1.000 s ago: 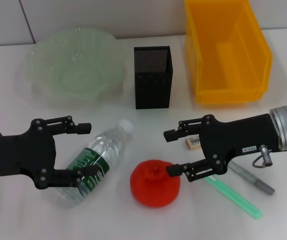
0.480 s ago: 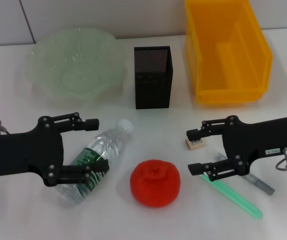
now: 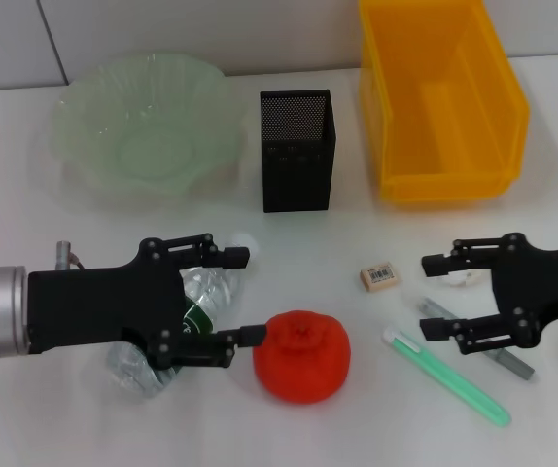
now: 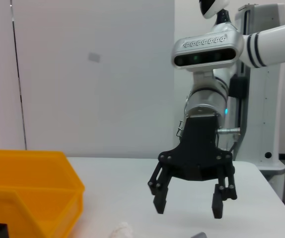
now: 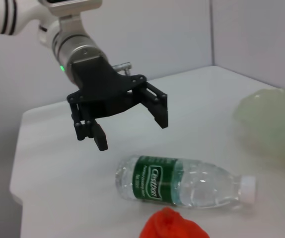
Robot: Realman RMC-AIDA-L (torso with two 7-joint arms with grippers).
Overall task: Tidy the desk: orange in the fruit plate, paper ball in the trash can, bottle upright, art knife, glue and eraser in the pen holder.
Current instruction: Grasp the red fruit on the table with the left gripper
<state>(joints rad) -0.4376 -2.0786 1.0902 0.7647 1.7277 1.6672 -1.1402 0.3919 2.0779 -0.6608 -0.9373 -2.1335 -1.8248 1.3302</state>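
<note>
1. Fruit plate [image 3: 148, 131]: stands empty at the far left of the counter [image 3: 279, 428].
2. Left gripper [image 3: 244, 297]: positioned above the lying bottle [image 3: 196, 292], jaws open. In the head view one fingertip points toward the bottle cap and the other lies just beside the orange [image 3: 301, 356]. The right wrist view shows the left gripper [image 5: 132, 130] hovering above the bottle [image 5: 182, 181], not touching it.
3. Bottle: lies on its side near the front of the counter, white cap pointing away from the robot.
4. Orange: rests on the counter just right of the bottle, stem up.
5. Pen holder [image 3: 297, 151]: stands upright at centre rear, between the fruit plate and the trash can [image 3: 441, 102].
6. Eraser [image 3: 377, 276]: lies flat on the counter between the orange and the right gripper [image 3: 427, 297].
7. Green pen-like tool [image 3: 446, 376] and grey tool [image 3: 512, 360]: lie near the right gripper.
8. Right gripper: jaws open and empty, fingertips pointing left. A small white lump, probably the paper ball [image 3: 466, 275], is partly hidden behind its upper finger. The left wrist view shows the right gripper [image 4: 188, 208] held above the counter.
</note>
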